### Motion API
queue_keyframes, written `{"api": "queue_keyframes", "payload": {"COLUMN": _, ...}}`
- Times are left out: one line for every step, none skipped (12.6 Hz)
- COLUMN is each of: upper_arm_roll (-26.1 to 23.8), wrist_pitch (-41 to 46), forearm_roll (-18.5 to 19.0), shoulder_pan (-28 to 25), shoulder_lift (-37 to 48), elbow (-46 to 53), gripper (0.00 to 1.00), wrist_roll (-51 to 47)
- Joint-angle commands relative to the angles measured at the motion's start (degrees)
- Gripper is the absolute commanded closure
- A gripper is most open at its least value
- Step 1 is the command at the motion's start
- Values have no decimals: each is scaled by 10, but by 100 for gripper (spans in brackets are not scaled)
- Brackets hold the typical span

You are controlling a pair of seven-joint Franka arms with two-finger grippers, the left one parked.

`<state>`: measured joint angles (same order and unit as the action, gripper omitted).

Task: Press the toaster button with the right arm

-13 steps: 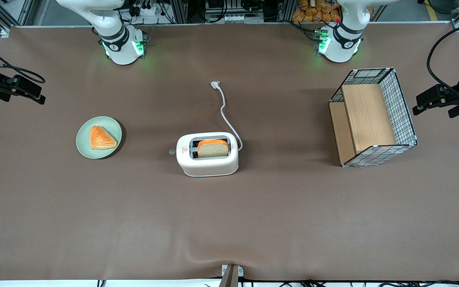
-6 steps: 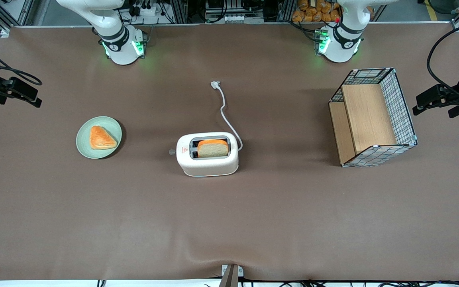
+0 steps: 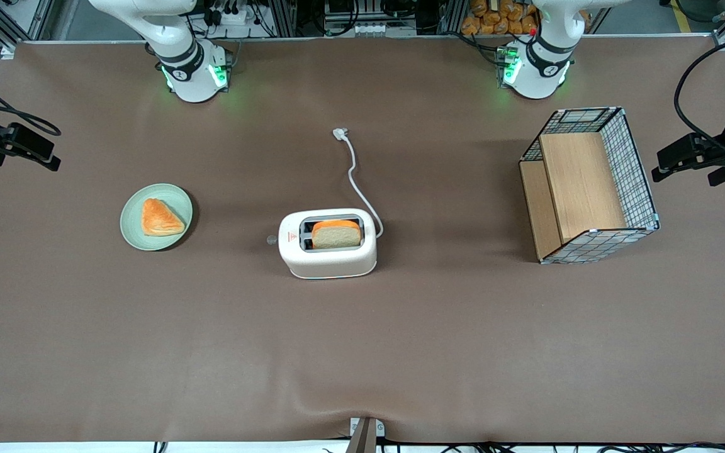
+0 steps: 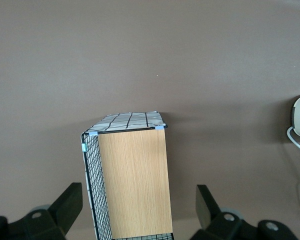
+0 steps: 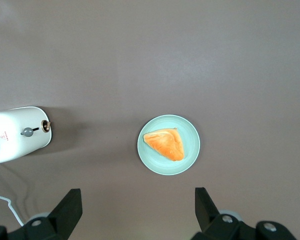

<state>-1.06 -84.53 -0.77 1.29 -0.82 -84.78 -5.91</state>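
Note:
The white toaster (image 3: 328, 251) stands mid-table with a slice of bread (image 3: 336, 234) in one slot. It also shows in the right wrist view (image 5: 15, 135). The toaster button (image 3: 270, 239) is a small grey knob (image 5: 27, 132) jutting from the short end wall that faces the working arm's end of the table. My right gripper (image 3: 26, 146) hangs high at that end of the table, well away from the toaster. It is open (image 5: 138, 210), with nothing between the fingers and only bare table below.
A green plate (image 3: 177, 202) with a triangular pastry (image 3: 160, 218) lies between the gripper and the toaster, also seen from the wrist (image 5: 190, 155). The toaster's white cord (image 3: 356, 176) runs toward the arm bases. A wire-mesh wooden basket (image 3: 589, 185) stands toward the parked arm's end.
My right gripper has drifted slightly toward the working arm's edge of the table, farther from the toaster. Nothing else has moved.

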Motion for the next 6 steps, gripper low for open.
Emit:
{"api": "queue_keyframes", "payload": {"upper_arm_roll": -6, "wrist_pitch": -4, "forearm_roll": 12, "shoulder_pan": 9, "shoulder_lift": 13, "elbow": -13, "gripper": 0, "wrist_roll": 16}}
{"api": "queue_keyframes", "payload": {"upper_arm_roll": -6, "wrist_pitch": -4, "forearm_roll": 12, "shoulder_pan": 8, "shoulder_lift": 12, "elbow": -13, "gripper": 0, "wrist_roll": 16}}
{"api": "queue_keyframes", "payload": {"upper_arm_roll": -6, "wrist_pitch": -4, "forearm_roll": 12, "shoulder_pan": 8, "shoulder_lift": 10, "elbow": -10, "gripper": 0, "wrist_roll": 16}}
{"api": "queue_keyframes", "payload": {"upper_arm_roll": -6, "wrist_pitch": -3, "forearm_roll": 12, "shoulder_pan": 7, "shoulder_lift": 9, "elbow": -10, "gripper": 0, "wrist_roll": 16}}
{"api": "queue_keyframes", "payload": {"upper_arm_roll": -7, "wrist_pitch": -3, "forearm_roll": 12, "shoulder_pan": 8, "shoulder_lift": 9, "elbow": -9, "gripper": 0, "wrist_roll": 16}}
{"api": "queue_keyframes", "payload": {"upper_arm_roll": -6, "wrist_pitch": -3, "forearm_roll": 11, "shoulder_pan": 9, "shoulder_lift": 9, "elbow": -9, "gripper": 0, "wrist_roll": 16}}
